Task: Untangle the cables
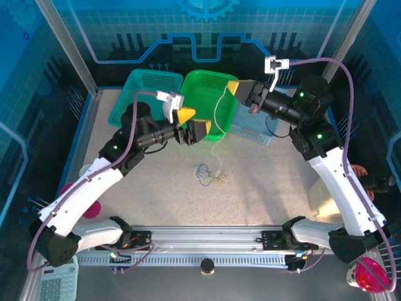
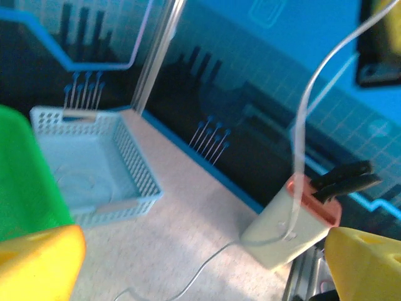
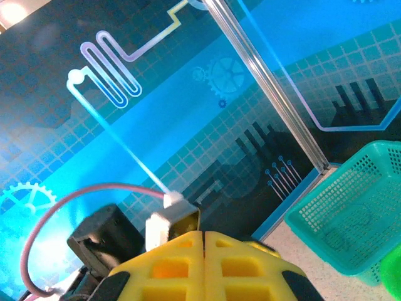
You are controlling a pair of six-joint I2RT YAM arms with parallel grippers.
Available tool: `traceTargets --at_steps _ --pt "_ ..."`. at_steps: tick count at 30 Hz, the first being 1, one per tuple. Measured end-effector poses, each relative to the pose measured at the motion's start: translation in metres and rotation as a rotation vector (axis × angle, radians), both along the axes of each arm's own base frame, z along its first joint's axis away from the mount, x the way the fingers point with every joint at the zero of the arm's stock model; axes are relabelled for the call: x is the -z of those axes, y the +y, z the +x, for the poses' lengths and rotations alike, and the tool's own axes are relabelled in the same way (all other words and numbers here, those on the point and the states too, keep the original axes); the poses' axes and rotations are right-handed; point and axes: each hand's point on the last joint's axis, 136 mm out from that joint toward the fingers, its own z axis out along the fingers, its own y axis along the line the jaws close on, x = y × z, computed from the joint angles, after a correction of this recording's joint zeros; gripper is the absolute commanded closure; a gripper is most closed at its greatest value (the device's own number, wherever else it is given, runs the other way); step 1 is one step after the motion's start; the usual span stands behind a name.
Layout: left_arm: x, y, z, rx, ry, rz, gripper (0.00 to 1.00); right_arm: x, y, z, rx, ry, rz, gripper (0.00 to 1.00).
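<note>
Three baskets (image 1: 147,84), one cable clump (image 1: 210,174), one raised white cable (image 1: 217,113)

Left arm (image 1: 88,188) and right arm (image 1: 346,188): white moulded link shells, with black housings at base, elbow and wrist joints. Small green indicator lights (image 1: 301,95) are lit on the black housings. One purple-pink wire (image 1: 353,100) runs loose along each arm to a white camera bracket (image 1: 274,64) at the wrist. Left gripper (image 1: 193,123) and right gripper (image 1: 233,88): yellow wedge-shaped fingers on black carriers. In the right wrist view the fingers (image 3: 169,263) carry square moulded recesses, with black trim at their lower corners.
</note>
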Motion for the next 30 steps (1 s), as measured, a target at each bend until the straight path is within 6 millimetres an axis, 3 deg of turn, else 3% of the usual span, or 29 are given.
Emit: traceTargets --at_steps 4,13,15,18,19,21,25,30 --pt "-0.027 -0.011 0.002 0.053 -0.033 -0.056 0.08 -0.001 0.007 -0.007 -0.025 -0.015 -0.006 1.0" --pt "-0.018 -0.029 0.001 0.126 0.022 -0.077 0.29 0.002 0.015 -0.014 -0.055 -0.023 -0.02 1.0" --pt "-0.017 -0.033 -0.001 0.139 0.034 -0.081 0.41 0.002 0.016 -0.015 -0.058 -0.025 -0.021 1.0" --pt "-0.017 -0.037 -0.003 0.156 0.04 -0.087 0.69 0.002 0.018 -0.017 -0.067 -0.027 -0.021 1.0" --pt "-0.017 -0.038 -0.002 0.159 0.043 -0.089 0.8 0.002 0.019 -0.018 -0.068 -0.029 -0.023 0.95" --pt "-0.014 -0.04 -0.002 0.165 0.052 -0.089 0.98 0.005 0.019 -0.018 -0.068 -0.027 -0.028 0.72" --pt "-0.024 -0.044 0.003 0.166 0.043 -0.095 1.0 0.032 0.012 -0.016 -0.019 -0.006 -0.071 0.55" --pt "-0.064 -0.043 0.004 0.162 -0.024 -0.134 1.0 0.087 -0.009 -0.02 0.08 0.058 -0.151 0.49"
